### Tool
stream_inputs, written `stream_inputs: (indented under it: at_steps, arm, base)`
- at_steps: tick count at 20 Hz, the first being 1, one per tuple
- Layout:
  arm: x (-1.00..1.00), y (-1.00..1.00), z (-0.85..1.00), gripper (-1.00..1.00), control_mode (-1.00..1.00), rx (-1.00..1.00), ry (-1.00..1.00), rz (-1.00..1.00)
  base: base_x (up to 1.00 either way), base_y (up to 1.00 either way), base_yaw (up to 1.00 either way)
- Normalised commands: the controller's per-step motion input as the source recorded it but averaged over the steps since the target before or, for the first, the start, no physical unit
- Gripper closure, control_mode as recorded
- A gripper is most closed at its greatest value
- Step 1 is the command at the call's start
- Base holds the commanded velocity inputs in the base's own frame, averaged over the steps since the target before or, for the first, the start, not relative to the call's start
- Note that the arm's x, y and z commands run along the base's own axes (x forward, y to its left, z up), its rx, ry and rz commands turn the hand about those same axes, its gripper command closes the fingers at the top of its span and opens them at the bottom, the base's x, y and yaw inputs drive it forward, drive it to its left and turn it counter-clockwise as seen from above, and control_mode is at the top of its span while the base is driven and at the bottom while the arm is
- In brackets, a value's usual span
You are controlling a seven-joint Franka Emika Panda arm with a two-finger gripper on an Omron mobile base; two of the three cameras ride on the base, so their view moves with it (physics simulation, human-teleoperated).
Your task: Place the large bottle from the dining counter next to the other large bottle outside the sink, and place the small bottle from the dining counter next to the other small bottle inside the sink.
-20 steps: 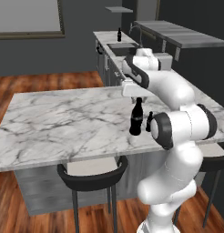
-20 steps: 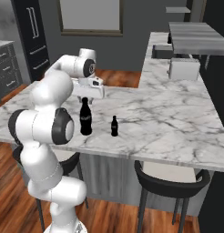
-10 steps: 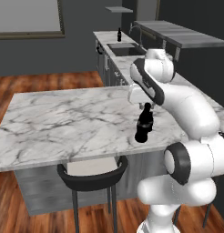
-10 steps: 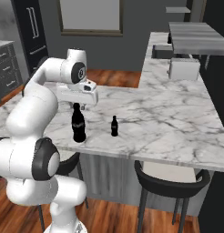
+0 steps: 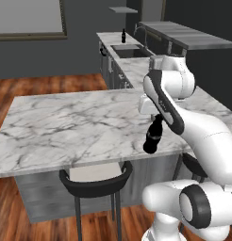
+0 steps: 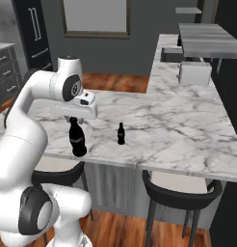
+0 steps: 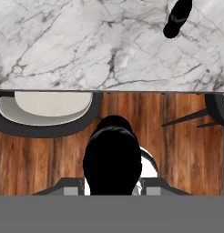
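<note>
My gripper (image 6: 74,117) is shut on the neck of the large bottle (image 6: 77,140), a tall black one with a pale label. The large bottle (image 5: 153,136) hangs tilted at the near edge of the dining counter (image 5: 70,127). From the hand, the large bottle (image 7: 113,157) sits between the fingertips (image 7: 70,184), over wood floor just past the counter's edge. The small bottle (image 6: 121,133), short and black, stands on the marble to its right, and its top (image 7: 177,18) shows from above. Far back lies the sink (image 5: 128,51), and a dark bottle (image 5: 123,35) stands on the counter behind it.
Black stools (image 5: 95,181) stand under the counter's near edge, another stool (image 6: 180,190) to the right. A pale boxy appliance (image 6: 195,72) sits on the far marble arm. A thin faucet (image 5: 136,29) curves over the sink. Wood floor surrounds the island.
The arm has swung toward the counter's near edge, carrying the large bottle away from the small bottle and out to the edge. The grip has stayed the same.
</note>
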Motion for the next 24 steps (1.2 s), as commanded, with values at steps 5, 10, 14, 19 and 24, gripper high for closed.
stream_inputs:
  at_steps: [5, 10, 14, 19, 24]
  arm:
    - [-0.05, 0.00, 0.12, 1.00, -1.00, 0.00, 0.01, 0.00]
    - [-0.01, 0.00, 0.01, 1.00, -1.00, 0.00, 0.01, 0.00]
    - [0.00, 0.00, 0.00, 1.00, -1.00, 0.00, 0.00, 0.00]
    - [0.00, 0.00, 0.00, 1.00, -1.00, 0.00, 0.00, 0.00]
    - [0.00, 0.00, 0.00, 1.00, 1.00, 0.00, 0.00, 0.00]
  base:
    - [0.00, 0.00, 0.00]
    - [0.00, 0.00, 0.00]
    - [0.00, 0.00, 0.00]
    - [0.00, 0.00, 0.00]
    - [-0.16, 0.01, 0.00]
